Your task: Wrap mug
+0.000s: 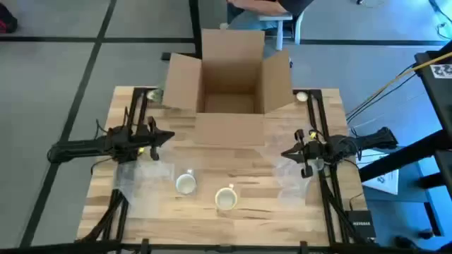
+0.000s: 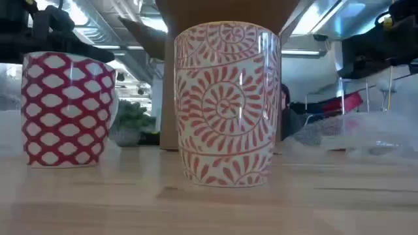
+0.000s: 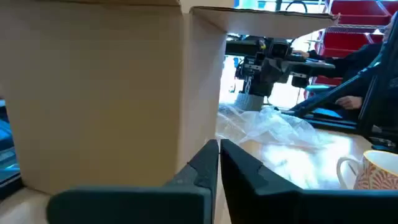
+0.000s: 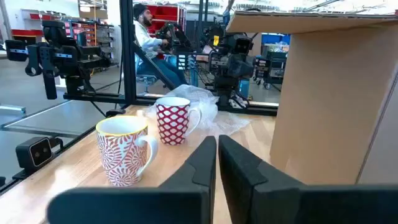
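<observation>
Nothing wrapped yet, both mugs bare on the tabletop (image 1: 212, 222). Swirl-pattern mug (image 1: 225, 198) sits near the front edge at centre, lattice-pattern mug (image 1: 186, 183) just beside it toward the left arm, the two apart, not touching. Open cardboard box (image 1: 229, 77) at the back. Clear wrap sheets lie on both sides: left wrap sheet (image 1: 145, 183) under and in front of the left arm, right wrap sheet (image 1: 289, 173) near the right arm.

Left claw (image 3: 219, 163) clenched, fingertips together, grasping nothing, hovering at the left side level with the box front. Right claw (image 4: 217, 159) likewise clenched and empty, at the right side, aimed across at the mugs.

Risks, judged from this layout:
- task says one mug, two are present, wrong-target pick is likely
- mugs stand close, so a claw reaching for one could knock the other over or shove it toward the near edge
- wrap is thin, clear and crumpled, so a clenched claw will slide over it; it must open first, and even then may pinch air or drag the whole sheet
- the lattice mug seems to sit at the sheet's edge, so tugging the film could tip it
- both arms converging on the centre could collide
</observation>
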